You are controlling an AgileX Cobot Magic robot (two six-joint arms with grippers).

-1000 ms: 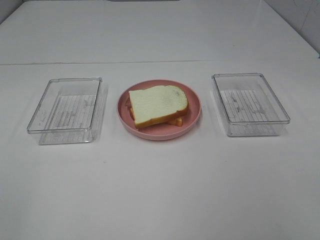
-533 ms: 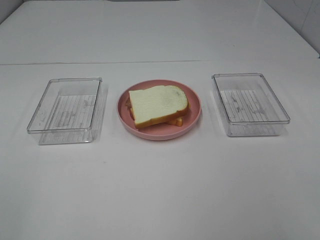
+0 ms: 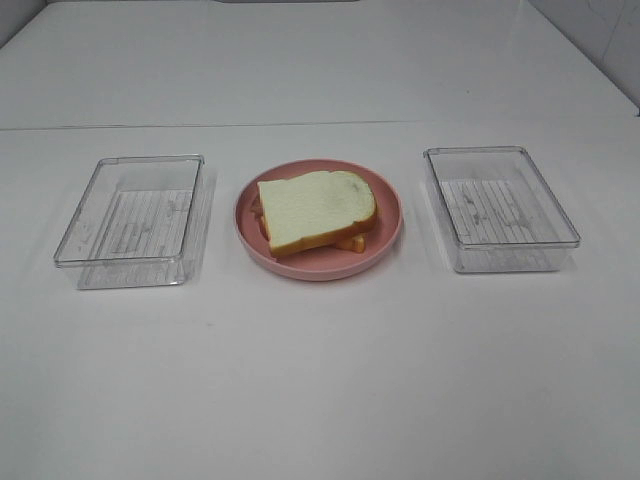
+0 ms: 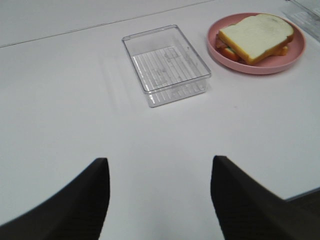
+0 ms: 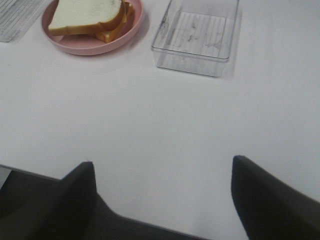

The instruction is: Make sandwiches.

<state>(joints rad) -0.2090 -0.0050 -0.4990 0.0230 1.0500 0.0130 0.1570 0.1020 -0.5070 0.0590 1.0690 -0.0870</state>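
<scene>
A stacked sandwich point(image 3: 316, 211) lies on a round pink plate point(image 3: 388, 235) at the table's middle. Its top is a white bread slice with orange-brown crust; orange and red filling edges show below it. It also shows in the left wrist view point(image 4: 255, 37) and the right wrist view point(image 5: 91, 17). Neither arm appears in the exterior view. My left gripper point(image 4: 159, 200) is open and empty, high over the table near its front. My right gripper point(image 5: 162, 200) is open and empty, also near the front edge.
An empty clear plastic tray point(image 3: 132, 218) stands left of the plate, and another point(image 3: 498, 206) stands right of it. They also show in the left wrist view point(image 4: 166, 64) and the right wrist view point(image 5: 197, 36). The white table point(image 3: 320, 380) spreads in front.
</scene>
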